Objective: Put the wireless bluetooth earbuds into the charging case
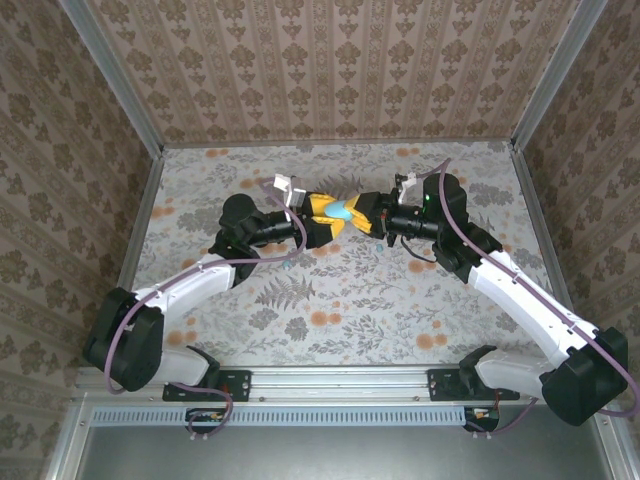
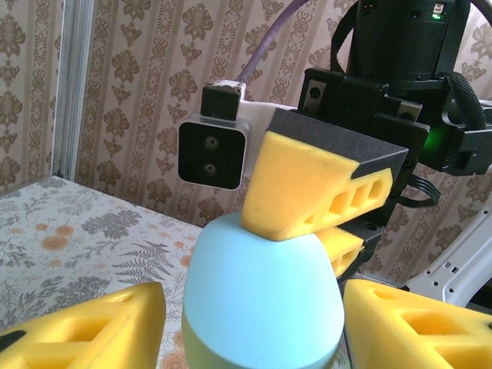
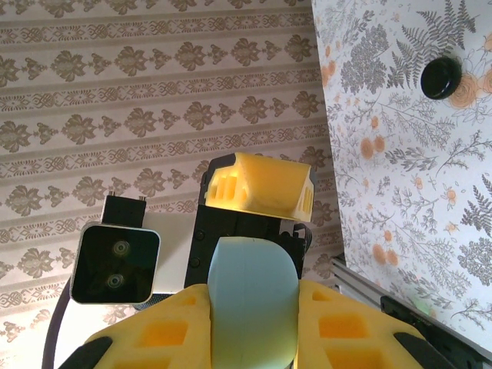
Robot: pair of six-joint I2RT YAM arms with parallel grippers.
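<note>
The pale blue charging case (image 1: 343, 210) hangs in the air above the middle of the table (image 1: 330, 300), between the two arms. I read this as a handover, with the left gripper about to take it from the right. A small black round piece (image 3: 441, 77), probably an earbud, lies on the table at 1 o'clock in the right wrist view, well apart from the case. The right gripper (image 3: 254, 296) pinches the case from both sides. The left gripper (image 2: 254, 307) stands spread around the case's other end, with a sliver of gap at 9 o'clock.
</note>
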